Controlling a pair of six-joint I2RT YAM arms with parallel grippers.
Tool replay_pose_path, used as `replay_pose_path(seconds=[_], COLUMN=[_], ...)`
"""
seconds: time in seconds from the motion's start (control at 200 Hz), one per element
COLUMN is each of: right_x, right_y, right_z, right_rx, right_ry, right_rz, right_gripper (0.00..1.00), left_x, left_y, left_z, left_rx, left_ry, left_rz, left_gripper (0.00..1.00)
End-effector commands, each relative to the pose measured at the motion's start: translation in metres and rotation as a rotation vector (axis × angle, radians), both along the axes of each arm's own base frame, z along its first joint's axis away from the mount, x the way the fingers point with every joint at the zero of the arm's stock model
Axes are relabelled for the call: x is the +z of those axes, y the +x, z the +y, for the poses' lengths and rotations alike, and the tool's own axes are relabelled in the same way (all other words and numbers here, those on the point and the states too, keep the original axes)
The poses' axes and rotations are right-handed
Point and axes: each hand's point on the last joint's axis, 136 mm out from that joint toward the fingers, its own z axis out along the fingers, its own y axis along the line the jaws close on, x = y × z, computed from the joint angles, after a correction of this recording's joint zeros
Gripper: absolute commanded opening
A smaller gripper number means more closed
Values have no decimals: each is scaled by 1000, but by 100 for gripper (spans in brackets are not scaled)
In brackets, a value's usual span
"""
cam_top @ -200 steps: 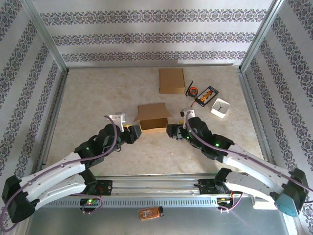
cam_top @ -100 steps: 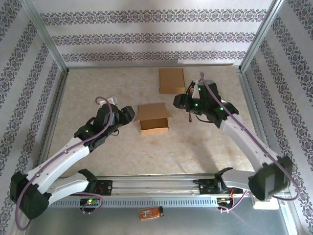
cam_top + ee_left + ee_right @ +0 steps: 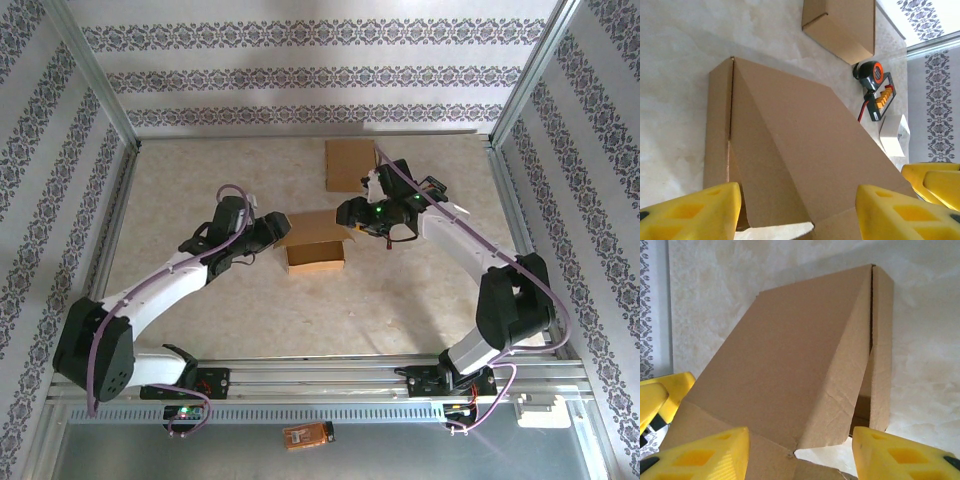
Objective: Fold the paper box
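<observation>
- Top view: the paper box point(image 3: 315, 243) sits mid-table. Its body looks formed, but the lid is up and flaps splay out at the back corners, so I judge the closing and tucking are not yet done.
- My left gripper point(image 3: 272, 232) is at the box's left end and my right gripper point(image 3: 350, 212) at its right end.
- A second cardboard box point(image 3: 351, 163), closed, lies well behind.
- The table point(image 3: 200, 200) is a pale marbled surface. It is ringed by an aluminium frame point(image 3: 95, 80) and by walls papered in patterned stripes point(image 3: 300, 75).
- Left wrist view: the yellow fingers point(image 3: 695, 210) stand wide apart with the box's end between them. I cannot tell whether the pads touch the cardboard. The lid slopes upward, unclosed. Beyond it are a tape measure point(image 3: 871, 75) and a small white box point(image 3: 895, 135).
- Right wrist view: these jaws are likewise spread wide across the opposite end of the box, holding nothing that I can confirm. A dark gap shows under the raised lid, with bare marbled table behind it.
</observation>
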Motion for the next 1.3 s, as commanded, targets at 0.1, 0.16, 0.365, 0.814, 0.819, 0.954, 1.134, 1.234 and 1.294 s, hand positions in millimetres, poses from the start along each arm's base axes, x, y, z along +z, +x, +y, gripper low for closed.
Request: replay_pose_path(seconds=[0.1, 0.16, 0.365, 0.814, 0.819, 0.954, 1.134, 1.234, 1.294], right_x=[4, 3, -7, -34, -34, -44, -36, -24, -18], right_y=[1, 0, -2, -15, -15, -21, -17, -12, -9], right_z=[9, 14, 22, 7, 7, 8, 11, 9, 9], right_rx=[20, 28, 27, 10, 11, 13, 16, 3, -2], right_ry=[59, 82, 92, -89, -91, -105, -104, -104, -102], right_rz=[17, 31, 67, 4, 5, 21, -5, -42, -61], right_gripper=[50, 50, 45, 43, 43, 44, 47, 51, 52], left_x=[6, 4, 1, -27, -27, -33, -39, -30, -24], left_y=[0, -4, -8, -14, -14, -18, -20, -17, -15], left_z=[-32, -35, -26, -10, -9, 0, 14, 17, 14], left_rx=[-82, -92, -53, -29, -29, -22, 4, 8, 0], left_ry=[-232, -260, -226, -88, -86, -29, 35, 38, 28], left_rz=[35, 70, 91, 128, 128, 132, 134, 103, 83], left_gripper=[63, 63, 56, 50, 50, 51, 51, 52, 53])
